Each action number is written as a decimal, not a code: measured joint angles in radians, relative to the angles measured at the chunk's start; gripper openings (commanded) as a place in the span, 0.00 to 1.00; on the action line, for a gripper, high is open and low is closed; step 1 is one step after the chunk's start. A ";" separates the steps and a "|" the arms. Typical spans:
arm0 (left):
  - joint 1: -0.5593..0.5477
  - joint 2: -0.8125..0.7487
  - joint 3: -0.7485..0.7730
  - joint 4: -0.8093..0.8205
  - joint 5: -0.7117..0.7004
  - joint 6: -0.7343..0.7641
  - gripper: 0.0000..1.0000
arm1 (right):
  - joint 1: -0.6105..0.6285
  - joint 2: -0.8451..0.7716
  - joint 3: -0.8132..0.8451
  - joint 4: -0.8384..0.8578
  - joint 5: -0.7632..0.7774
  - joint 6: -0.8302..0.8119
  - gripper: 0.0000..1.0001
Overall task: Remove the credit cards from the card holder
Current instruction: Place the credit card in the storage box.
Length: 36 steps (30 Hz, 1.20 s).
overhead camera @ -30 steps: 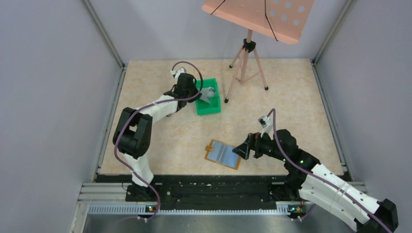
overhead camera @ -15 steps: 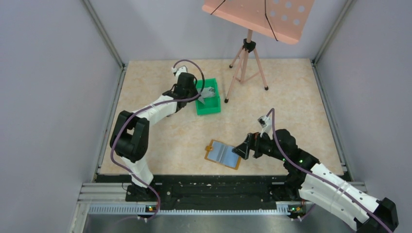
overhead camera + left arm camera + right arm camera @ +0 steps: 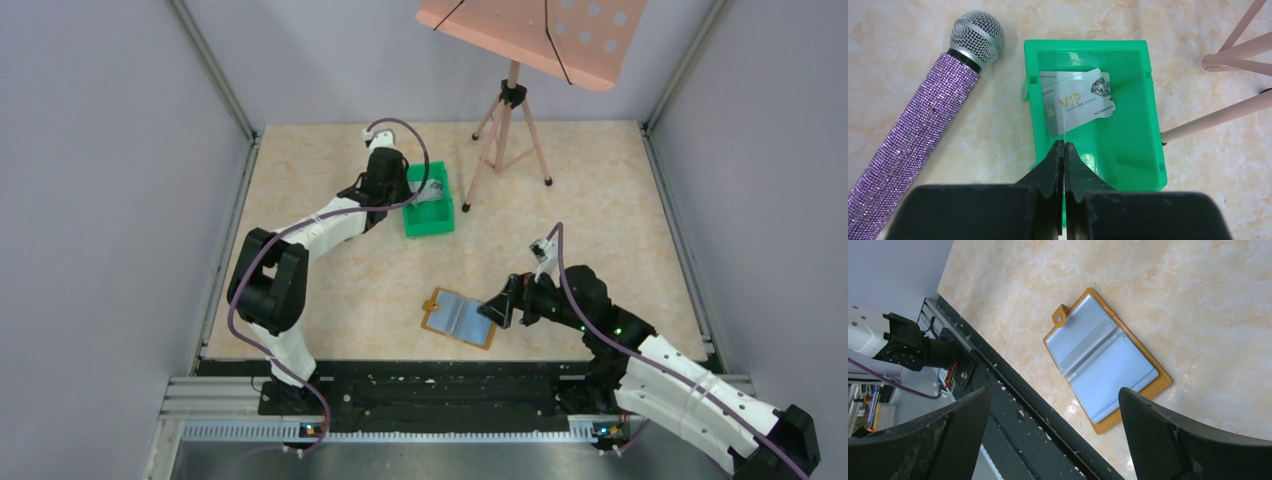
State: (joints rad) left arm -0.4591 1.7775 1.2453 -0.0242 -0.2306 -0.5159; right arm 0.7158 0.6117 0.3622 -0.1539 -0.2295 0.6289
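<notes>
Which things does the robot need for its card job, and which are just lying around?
For the job: credit cards, card holder, green bin holding them.
Just lying about: sparkly purple microphone, pink music stand.

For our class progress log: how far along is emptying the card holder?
Done: at least two cards lie in the green bin. In hand: the shut left claw pinches what looks like another card, edge-on, above the bin. Left: dropping it. The open card holder under the open right claw shows only pale pockets, seemingly empty.
</notes>
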 measured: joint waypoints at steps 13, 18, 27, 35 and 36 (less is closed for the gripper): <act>-0.009 0.000 0.000 0.058 -0.010 0.060 0.00 | 0.000 0.004 0.000 0.035 -0.004 0.022 0.99; -0.009 0.001 0.000 0.099 -0.016 -0.007 0.00 | 0.000 0.004 0.000 0.037 -0.006 0.021 0.99; -0.009 0.071 0.000 0.183 -0.024 -0.124 0.00 | 0.000 0.007 0.033 0.010 -0.003 -0.002 0.99; 0.006 0.099 0.000 0.209 -0.011 -0.195 0.00 | 0.000 0.046 0.039 0.011 -0.003 -0.012 0.99; 0.009 0.101 0.000 0.214 -0.008 -0.203 0.00 | 0.000 0.050 0.040 0.011 -0.004 -0.014 0.99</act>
State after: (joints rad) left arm -0.4500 1.8786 1.2453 0.1894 -0.2386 -0.7185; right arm 0.7158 0.6617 0.4019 -0.1429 -0.2333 0.6144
